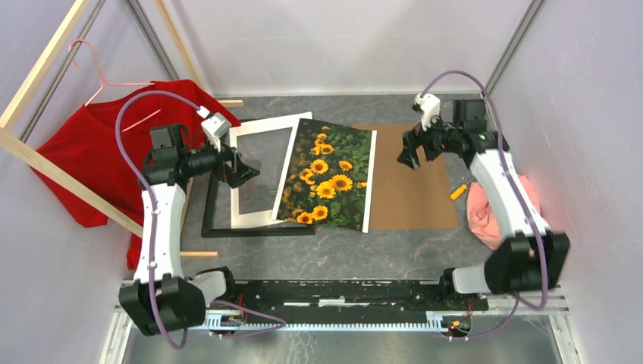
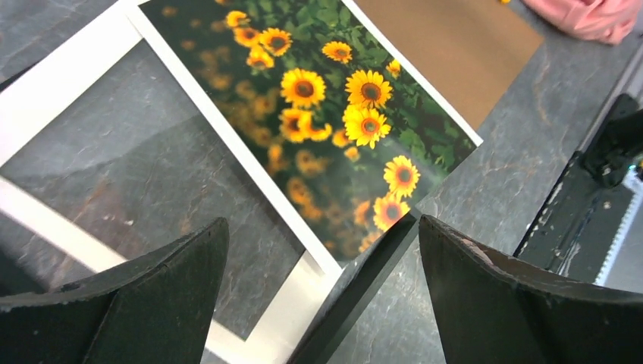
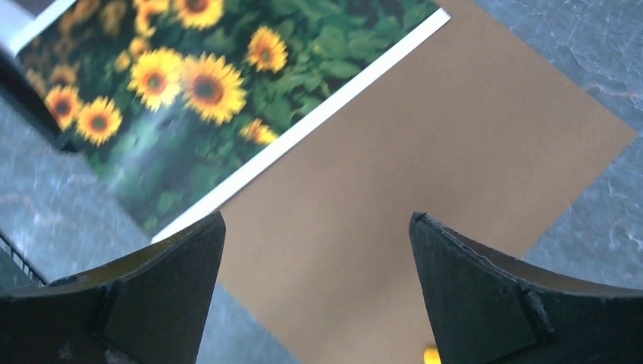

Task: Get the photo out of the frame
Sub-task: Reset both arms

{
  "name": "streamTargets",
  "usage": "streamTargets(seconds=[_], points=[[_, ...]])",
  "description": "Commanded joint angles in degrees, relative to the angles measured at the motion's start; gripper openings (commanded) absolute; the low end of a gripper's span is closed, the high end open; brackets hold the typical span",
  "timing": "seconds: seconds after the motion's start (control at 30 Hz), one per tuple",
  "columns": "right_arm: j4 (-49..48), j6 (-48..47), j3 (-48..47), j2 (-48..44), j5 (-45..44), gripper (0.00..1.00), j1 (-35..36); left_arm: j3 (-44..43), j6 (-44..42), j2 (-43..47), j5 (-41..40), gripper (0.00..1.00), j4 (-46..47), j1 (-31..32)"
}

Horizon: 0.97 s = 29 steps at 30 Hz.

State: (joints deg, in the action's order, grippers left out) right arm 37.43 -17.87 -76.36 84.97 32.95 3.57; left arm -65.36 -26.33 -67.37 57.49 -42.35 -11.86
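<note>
Both tools are spread wide and hold nothing: the left tool hovers over the white mat, the right tool over the brown backing board.

The photo lies face up on the bench. Its left edge overlaps the mat and the black frame, and its right edge overlaps the board.

The likely risks are a pinch that gathers mat or board along with the thin glossy print, or a push that creases it or drags it back across the frame.

Its long axis runs far to near, with the far end leaning slightly right.
</note>
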Motion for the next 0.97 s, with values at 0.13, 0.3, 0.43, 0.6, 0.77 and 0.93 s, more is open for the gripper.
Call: streamTargets(seconds=[0.13,0.3,0.43,0.6,0.77,0.93], points=[[4.90,-14.36,17.02,-34.66,5.13,0.98,-0.40,2.61,-12.20,12.69,-8.14,1.00,-13.21,-0.07],[7.46,-15.52,19.21,-51.17,6.70,0.98,-0.40,5.54,-11.43,22.02,-8.73,1.00,-13.67,-0.05],[10.88,-18.51,19.08,-60.96,8.56,0.98,-0.40,6.89,-11.28,30.26,-6.63,1.00,-13.72,-0.05],[8.25,-15.76,20.85,-72.50,7.69,0.98,-0.40,8.13,-9.79,36.86,-2.93,1.00,-13.64,-0.05],[8.50,-15.84,22.71,-76.09,10.56,0.98,-1.41,9.52,-9.79,40.34,-1.39,1.00,-13.73,-0.12],[5.33,-12.38,24.26,-76.55,9.66,0.98,-2.00,10.59,-11.09,41.03,-1.18,1.00,-14.50,-0.18]])
